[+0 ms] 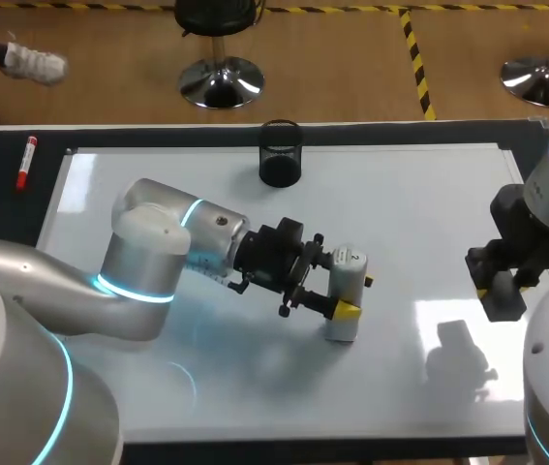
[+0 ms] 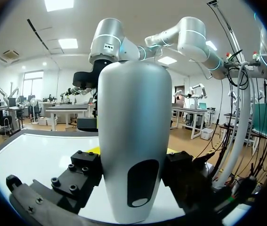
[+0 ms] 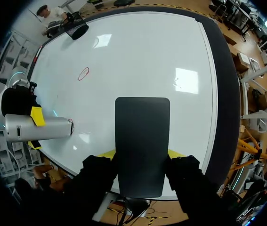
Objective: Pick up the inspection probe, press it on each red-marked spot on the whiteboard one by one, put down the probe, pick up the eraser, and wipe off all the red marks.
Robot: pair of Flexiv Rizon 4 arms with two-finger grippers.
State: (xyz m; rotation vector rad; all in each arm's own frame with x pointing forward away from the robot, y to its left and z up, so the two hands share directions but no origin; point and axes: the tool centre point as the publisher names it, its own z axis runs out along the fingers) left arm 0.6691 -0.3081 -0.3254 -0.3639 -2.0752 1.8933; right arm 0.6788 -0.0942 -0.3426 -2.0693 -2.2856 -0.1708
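Observation:
A white cylindrical probe (image 1: 342, 291) stands tip-down on the whiteboard (image 1: 400, 213), and my left gripper (image 1: 356, 295) is shut on its body. In the left wrist view the probe (image 2: 133, 132) fills the space between the left gripper's (image 2: 132, 157) fingers. In the right wrist view the probe (image 3: 44, 128) has its tip at a small red mark (image 3: 71, 123); a red ring mark (image 3: 83, 74) lies farther out on the board. My right gripper (image 3: 141, 154) is shut on the black eraser (image 3: 141, 141), hovering at the board's right edge (image 1: 502, 291).
A black mesh cup (image 1: 280, 152) stands at the board's far edge. A red marker pen (image 1: 26, 162) lies on the dark table strip left of the board. My left arm's elbow (image 1: 148, 257) hangs over the board's left half.

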